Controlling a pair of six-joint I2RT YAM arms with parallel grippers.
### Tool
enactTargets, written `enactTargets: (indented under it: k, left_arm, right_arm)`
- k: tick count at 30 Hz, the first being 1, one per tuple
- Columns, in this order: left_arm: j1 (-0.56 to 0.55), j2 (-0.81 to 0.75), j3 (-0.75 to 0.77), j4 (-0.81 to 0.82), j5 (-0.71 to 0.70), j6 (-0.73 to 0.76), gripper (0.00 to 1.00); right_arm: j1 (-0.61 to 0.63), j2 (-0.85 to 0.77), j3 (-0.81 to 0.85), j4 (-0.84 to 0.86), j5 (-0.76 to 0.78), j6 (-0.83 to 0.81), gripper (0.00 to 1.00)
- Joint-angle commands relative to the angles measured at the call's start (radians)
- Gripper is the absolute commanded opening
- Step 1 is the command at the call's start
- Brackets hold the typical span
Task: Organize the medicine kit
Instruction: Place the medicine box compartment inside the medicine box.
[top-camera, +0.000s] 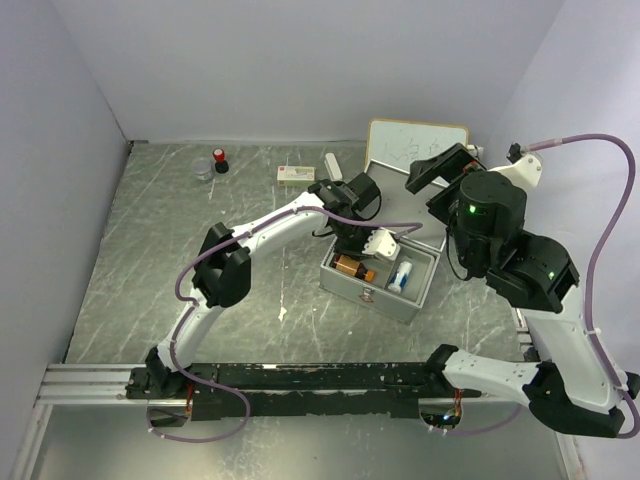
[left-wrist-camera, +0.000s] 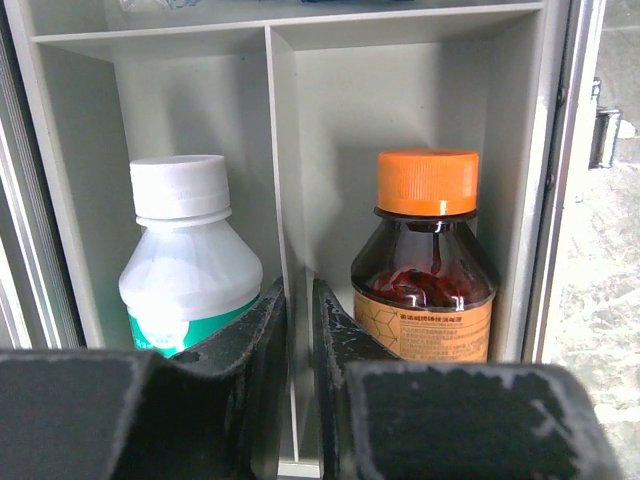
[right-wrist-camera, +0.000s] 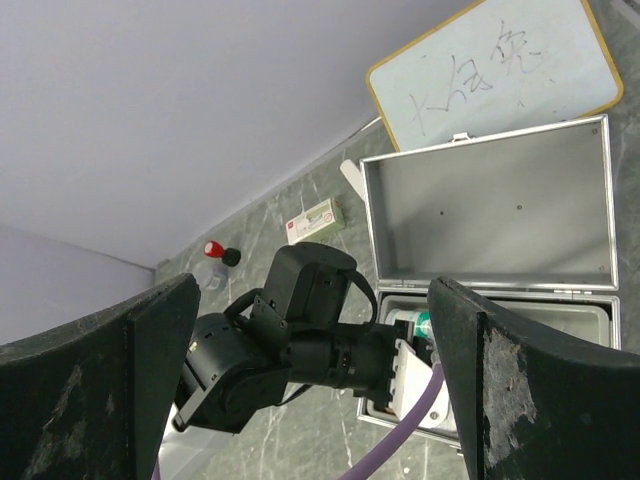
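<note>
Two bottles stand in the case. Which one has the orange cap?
The brown bottle, on the right in the left wrist view. The white bottle to its left has a white cap.

Medicine kit (top-camera: 370, 295) with lid (right-wrist-camera: 490, 210) standing open: access is from above. A divider wall (left-wrist-camera: 282, 150) splits the interior, and the left pincer (left-wrist-camera: 298, 330) straddles it. The white bottle (left-wrist-camera: 190, 260) blocks the left bay and the amber bottle (left-wrist-camera: 428, 260) blocks the right. Bare room remains past each cap. The right pincer (right-wrist-camera: 310, 400) hovers overhead, spread wide.
</note>
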Motion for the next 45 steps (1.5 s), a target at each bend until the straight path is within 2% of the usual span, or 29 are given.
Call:
enactTargets:
  k: [1, 19, 31, 35, 41, 45]
  left_arm:
    - [-0.006, -0.054, 0.009, -0.072, 0.024, -0.010, 0.26]
    - [-0.006, -0.060, 0.077, -0.085, 0.021, -0.041, 0.29]
    - [-0.006, -0.110, 0.095, -0.052, 0.008, -0.096, 0.28]
    - [0.014, -0.126, 0.120, -0.004, 0.000, -0.154, 0.28]
    - [0.113, -0.138, 0.130, 0.059, -0.003, -0.270, 0.29]
    - [0.185, -0.154, 0.100, 0.093, -0.014, -0.324, 0.30]
  right_arm:
    - [-0.004, -0.008, -0.011, 0.024, 0.008, -0.008, 1.00]
    - [-0.004, -0.011, -0.040, 0.042, 0.007, -0.008, 1.00]
    - [-0.004, -0.003, -0.094, -0.023, 0.033, 0.058, 1.00]
    - [-0.004, 0.017, -0.077, -0.088, 0.067, 0.105, 1.00]
    - [-0.004, 0.056, -0.021, -0.221, 0.128, 0.209, 1.00]
    - [-0.006, 0.099, 0.036, -0.377, 0.163, 0.343, 1.00]
